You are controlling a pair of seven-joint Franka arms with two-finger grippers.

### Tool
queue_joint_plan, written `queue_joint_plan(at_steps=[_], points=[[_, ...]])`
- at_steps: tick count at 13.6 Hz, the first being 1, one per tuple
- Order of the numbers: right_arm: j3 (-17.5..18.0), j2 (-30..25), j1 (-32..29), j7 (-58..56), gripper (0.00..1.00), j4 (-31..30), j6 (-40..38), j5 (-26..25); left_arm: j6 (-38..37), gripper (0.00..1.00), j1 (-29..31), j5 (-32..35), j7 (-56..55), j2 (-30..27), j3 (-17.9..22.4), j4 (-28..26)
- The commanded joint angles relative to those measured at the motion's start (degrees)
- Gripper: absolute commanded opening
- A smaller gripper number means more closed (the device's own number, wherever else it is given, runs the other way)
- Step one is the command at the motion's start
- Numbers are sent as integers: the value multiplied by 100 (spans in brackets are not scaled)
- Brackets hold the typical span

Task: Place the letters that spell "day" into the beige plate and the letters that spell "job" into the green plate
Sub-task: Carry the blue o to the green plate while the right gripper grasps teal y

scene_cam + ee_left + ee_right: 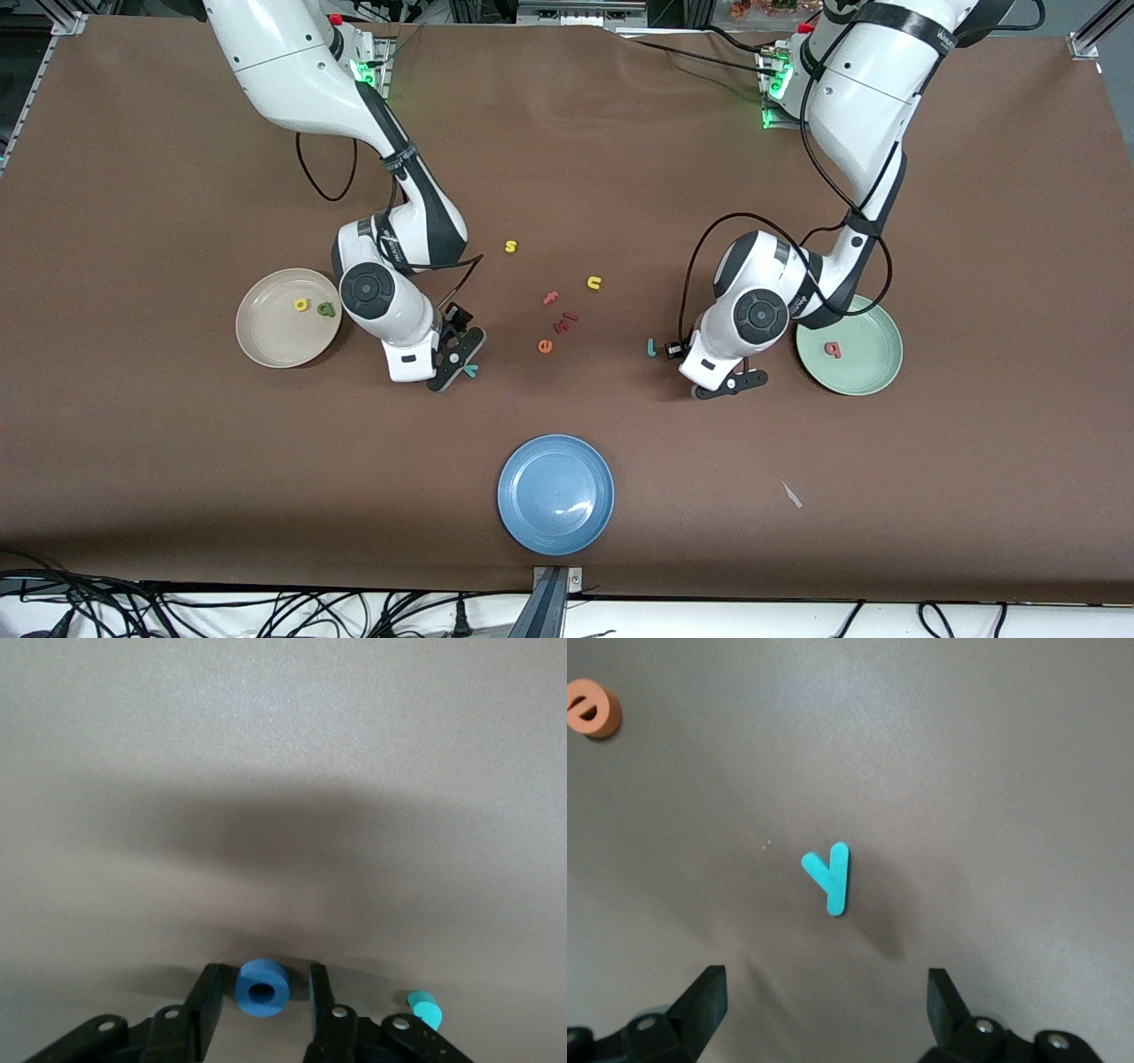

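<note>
The beige plate (266,346), toward the right arm's end of the table, holds a yellow a (301,305) and a green d (327,309). A teal y (829,877) lies flat on the brown cloth, and my right gripper (824,1010) hangs open over it, empty. The green plate (864,372) holds a pinkish-red b (832,349). My left gripper (262,979) is low at the table beside that plate. Its jaws stand open around a blue o (262,988), with a small gap on one side. The teal j (423,1010) lies just beside the left gripper. The o is hidden in the front view.
A blue plate (555,494) sits nearer the front camera, mid-table. Loose letters lie between the arms: yellow s (510,246), yellow u (594,283), pink f (550,298), an orange e (545,346). A white scrap (791,494) lies toward the left arm's end.
</note>
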Motion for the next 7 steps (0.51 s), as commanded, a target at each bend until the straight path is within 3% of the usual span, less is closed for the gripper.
queue_joint_plan(at_steps=[1, 4, 7], points=[[84, 276, -60, -156, 100, 402, -35, 141, 64, 36, -44, -44, 85, 34, 41, 27], [93, 408, -43, -138, 100, 525, -18, 141, 64, 32, -53, -44, 85, 34, 49, 27], [93, 566, -17, -121, 99, 675, -17, 132, 64, 22, -62, 113, 77, 26, 49, 18]])
